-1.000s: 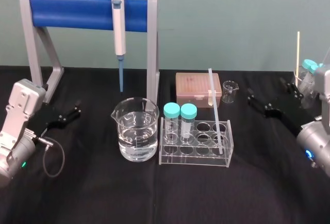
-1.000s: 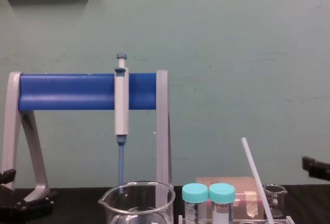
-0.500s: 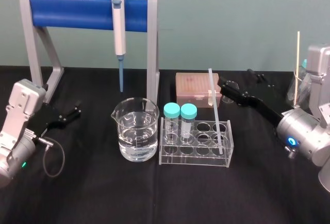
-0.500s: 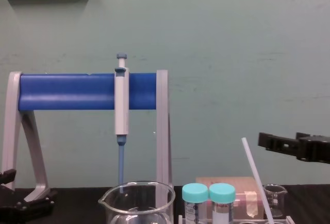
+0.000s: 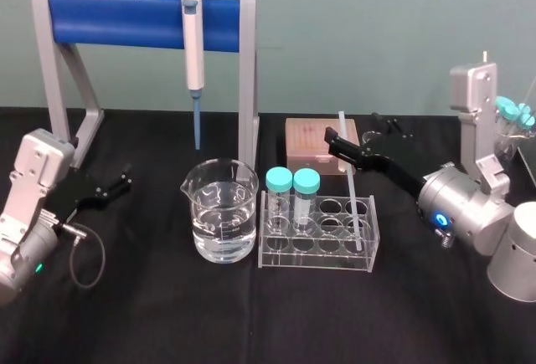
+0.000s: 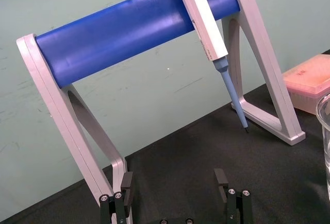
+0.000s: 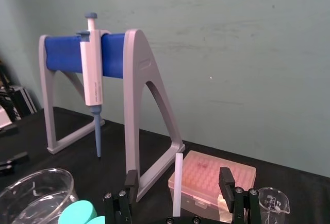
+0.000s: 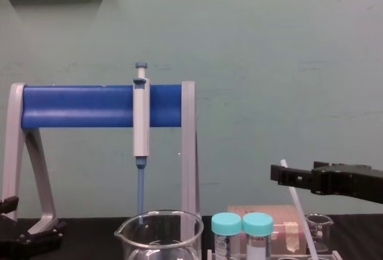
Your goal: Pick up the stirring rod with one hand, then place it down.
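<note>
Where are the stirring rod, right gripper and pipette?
stirring rod [image 5: 353,182], head view, mid-shaft.
right gripper [image 7: 178,180], right wrist view, midway between fingertips.
pipette [image 5: 193,46], head view, white body.

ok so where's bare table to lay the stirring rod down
The widest bare strip of table runs on the robot's side of the beaker and tube rack. A smaller patch lies between the left gripper and the beaker. Behind the rack it is crowded: tip box, small beaker, right gripper.

The stirring rod [image 5: 353,192] is seen as translucent white. The pipette [image 5: 193,50] is coloured light grey with a blue tip, its stand [image 5: 117,19] blue-barred on grey legs. The tube caps [image 5: 279,179] are tinted teal, the tip box [image 5: 311,140] pink, the tablecloth [image 5: 251,314] black, the wall [image 5: 360,38] pale green.
</note>
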Robot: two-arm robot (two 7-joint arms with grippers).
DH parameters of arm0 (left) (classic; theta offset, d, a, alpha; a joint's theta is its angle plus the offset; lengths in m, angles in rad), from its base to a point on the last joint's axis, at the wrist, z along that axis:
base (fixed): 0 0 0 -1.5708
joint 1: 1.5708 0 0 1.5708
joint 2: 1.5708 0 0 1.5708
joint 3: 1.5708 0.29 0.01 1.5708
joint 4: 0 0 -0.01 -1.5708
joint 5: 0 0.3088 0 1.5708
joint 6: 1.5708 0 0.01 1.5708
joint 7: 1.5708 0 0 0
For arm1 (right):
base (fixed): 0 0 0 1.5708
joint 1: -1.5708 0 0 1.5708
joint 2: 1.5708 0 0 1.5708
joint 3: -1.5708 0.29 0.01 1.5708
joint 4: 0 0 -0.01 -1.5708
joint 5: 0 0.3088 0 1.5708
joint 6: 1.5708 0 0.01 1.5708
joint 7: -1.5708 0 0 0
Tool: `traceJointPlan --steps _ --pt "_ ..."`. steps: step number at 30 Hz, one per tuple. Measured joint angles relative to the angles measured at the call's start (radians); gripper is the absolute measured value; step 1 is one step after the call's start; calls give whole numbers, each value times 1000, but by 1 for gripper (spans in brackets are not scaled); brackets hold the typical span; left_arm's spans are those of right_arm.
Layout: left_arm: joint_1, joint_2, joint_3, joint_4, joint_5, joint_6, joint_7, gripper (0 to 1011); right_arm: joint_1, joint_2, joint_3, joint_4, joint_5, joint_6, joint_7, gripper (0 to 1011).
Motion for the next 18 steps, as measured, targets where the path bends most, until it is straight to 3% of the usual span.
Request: traceJointPlan --steps 18 --pt "0 0 0 0 0 0 0 1000 47 -63 -3 90 -66 51 -9 1003"
